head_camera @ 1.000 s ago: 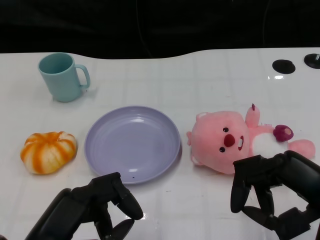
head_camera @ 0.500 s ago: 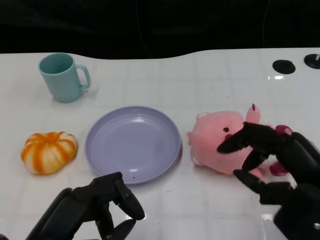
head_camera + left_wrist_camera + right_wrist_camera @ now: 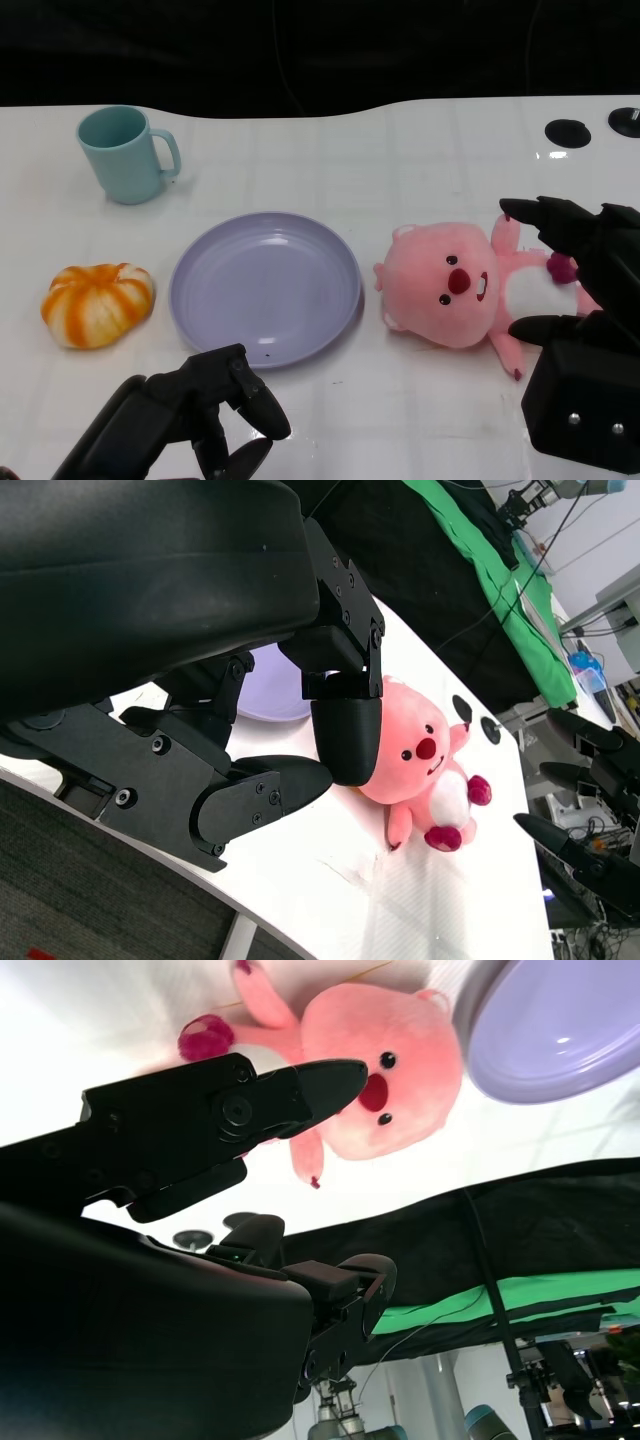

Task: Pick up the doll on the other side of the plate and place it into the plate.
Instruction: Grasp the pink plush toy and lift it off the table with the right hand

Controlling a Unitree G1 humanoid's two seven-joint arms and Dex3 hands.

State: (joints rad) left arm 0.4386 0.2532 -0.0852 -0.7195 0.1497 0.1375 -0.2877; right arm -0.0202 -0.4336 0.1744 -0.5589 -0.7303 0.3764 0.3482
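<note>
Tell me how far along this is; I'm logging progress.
Nothing is finished: the plate is empty. In hand: the right hand, fingers spread, is over the pink doll, which lies on the table, ungrasped. Left: grip, lift, carry it into the plate. The left hand rests idle.

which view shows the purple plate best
The head view: the whole plate lies unobstructed on the table. The right wrist view catches only part of it at the frame's corner; the left wrist view shows a sliver behind the left hand.
</note>
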